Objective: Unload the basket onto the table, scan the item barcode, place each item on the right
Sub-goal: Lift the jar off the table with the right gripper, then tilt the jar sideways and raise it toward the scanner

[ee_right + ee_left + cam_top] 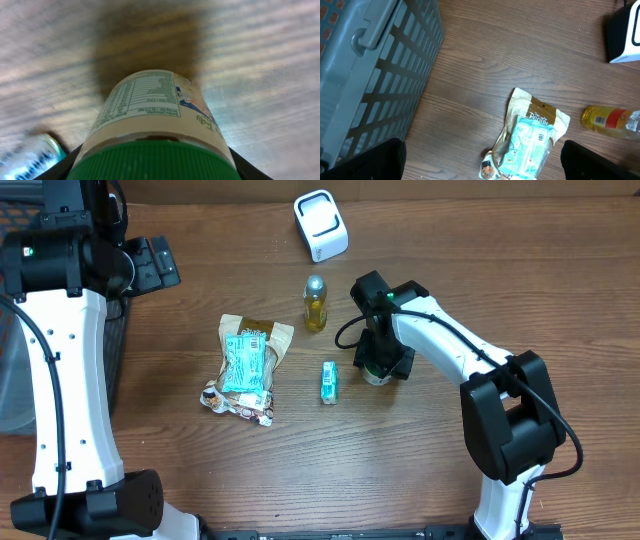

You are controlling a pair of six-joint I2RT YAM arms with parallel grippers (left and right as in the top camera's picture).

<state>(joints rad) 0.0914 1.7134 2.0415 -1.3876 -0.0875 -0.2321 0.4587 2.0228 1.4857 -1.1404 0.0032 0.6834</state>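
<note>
Wood surface carries every item. Left pincer hangs wide open and empty near the basket. Right pincer straddles the upright jar, well apart from the scanner; firm contact cannot be confirmed. Centre the grip on the green cap, close evenly, then lift with the barcode turned toward the scanner.

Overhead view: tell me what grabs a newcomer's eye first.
The right tool sits low over a green-capped bottle right of centre. A single crumpled snack bag lies mid-table, and a white scanner stands near the far edge.
</note>
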